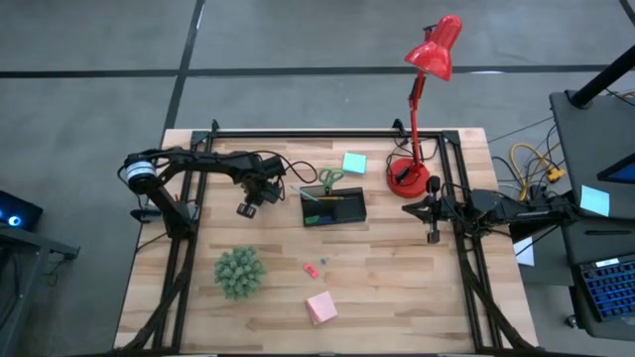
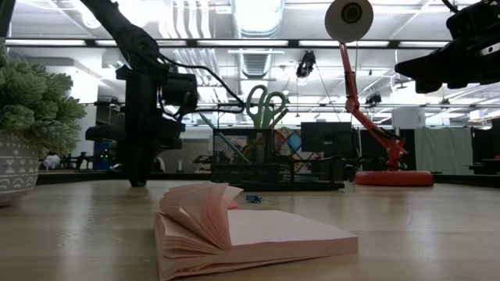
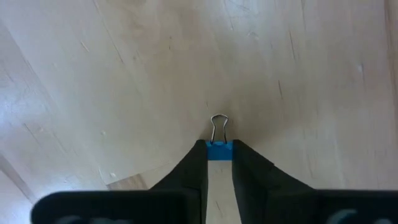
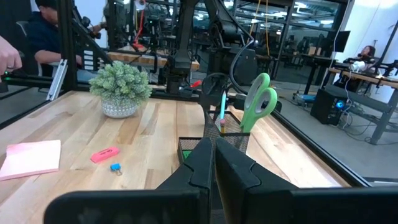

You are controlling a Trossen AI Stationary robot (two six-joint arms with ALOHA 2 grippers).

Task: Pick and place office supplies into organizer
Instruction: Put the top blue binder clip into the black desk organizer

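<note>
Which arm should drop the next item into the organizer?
Left. The left gripper is shut on a blue binder clip and sits just beside the organizer. The right gripper waits shut, empty, near the lamp base.

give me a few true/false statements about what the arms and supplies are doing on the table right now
1. The left gripper is shut on a blue binder clip. True.
2. The green-handled scissors lie flat on the table. False: they stand upright in the black organizer.
3. The pink sticky-note pad is already in the organizer. False: it lies on the table near the front edge, apart from the organizer.
4. The right gripper waits at the right side of the table, near the red lamp. True.
5. The plant sits inside the organizer. False: it stands on the table, on the left arm's side.
</note>
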